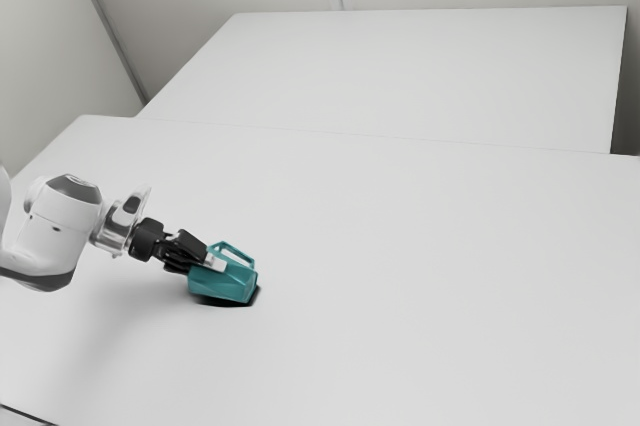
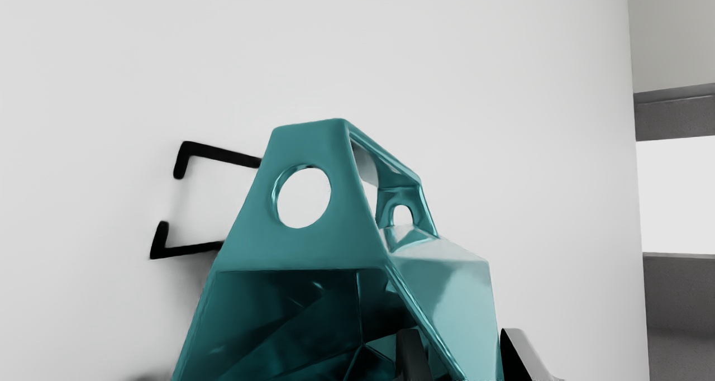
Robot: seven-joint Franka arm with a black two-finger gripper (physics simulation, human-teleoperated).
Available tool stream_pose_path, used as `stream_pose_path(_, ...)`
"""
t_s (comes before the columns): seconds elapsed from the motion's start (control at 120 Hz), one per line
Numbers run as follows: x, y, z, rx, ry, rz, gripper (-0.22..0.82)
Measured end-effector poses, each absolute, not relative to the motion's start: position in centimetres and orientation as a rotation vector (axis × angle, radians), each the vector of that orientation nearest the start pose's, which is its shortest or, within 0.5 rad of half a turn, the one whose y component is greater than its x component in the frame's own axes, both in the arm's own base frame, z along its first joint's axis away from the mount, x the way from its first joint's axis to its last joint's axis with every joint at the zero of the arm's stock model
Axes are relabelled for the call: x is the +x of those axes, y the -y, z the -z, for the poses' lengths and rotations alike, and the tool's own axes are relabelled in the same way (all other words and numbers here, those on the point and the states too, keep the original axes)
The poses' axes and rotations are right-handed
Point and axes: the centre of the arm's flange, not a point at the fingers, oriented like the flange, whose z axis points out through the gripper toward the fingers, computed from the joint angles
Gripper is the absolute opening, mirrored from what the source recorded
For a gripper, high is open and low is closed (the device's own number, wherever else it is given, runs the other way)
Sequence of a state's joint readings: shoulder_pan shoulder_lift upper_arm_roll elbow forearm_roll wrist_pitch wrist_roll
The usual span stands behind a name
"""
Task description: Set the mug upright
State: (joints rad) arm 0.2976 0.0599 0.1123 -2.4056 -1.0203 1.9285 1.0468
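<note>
Closest to the wrist camera, the black gripper (image 1: pixel 208 264) is pinching one side wall of the teal faceted mug (image 2: pixel 313 238): one finger (image 2: pixel 412 358) is sitting inside the mouth, while the other finger (image 2: pixel 522 356) is standing against the outside of that wall. The mug is lying over on its side at the surface (image 1: pixel 400 276), not standing upright, with its open mouth facing the gripper and its base pointing toward the exterior view's right.

Only the wrist view is revealing the dark, angular hollow of the mug, along with a round hole through the near post of the handle (image 2: pixel 301 146) and a smaller opening in the far post. Crisp black shadow lines (image 2: pixel 223 153) are stretching over the surface beside the mug there. The exterior view is adding what the wrist camera is missing — the white arm (image 1: pixel 60 226) coming in from that view's left, the mug's outer side with the handle sloping along its upper side, and a second white table (image 1: pixel 400 71) standing behind.

Part of the finger in the mouth is disappearing beyond the picture's edge, and so is the nearest part of the rim. The mug's underside is facing away from both cameras, so whether it is touching the surface or hovering just over its dark shadow is hard to make out. The arm's upper links are being cut off by the exterior view's left edge.
</note>
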Motion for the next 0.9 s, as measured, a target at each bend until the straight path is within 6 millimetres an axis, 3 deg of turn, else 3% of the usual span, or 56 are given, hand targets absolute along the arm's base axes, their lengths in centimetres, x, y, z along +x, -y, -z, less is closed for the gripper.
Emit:
stream_pose_path(0.242, 44.9, -11.3, -30.2, 2.212, 0.054, -0.259, -0.14)
stream_pose_path(0.433, 46.7, -10.4, -33.6, 2.258, 0.175, -0.295, -0.16)
stream_pose_path(0.625, 49.3, -10.7, -38.6, 2.423, 0.418, -0.22, -0.17)
stream_pose_path(0.9, 49.6, -12.5, -41.0, 2.685, 0.531, -0.021, -0.18)
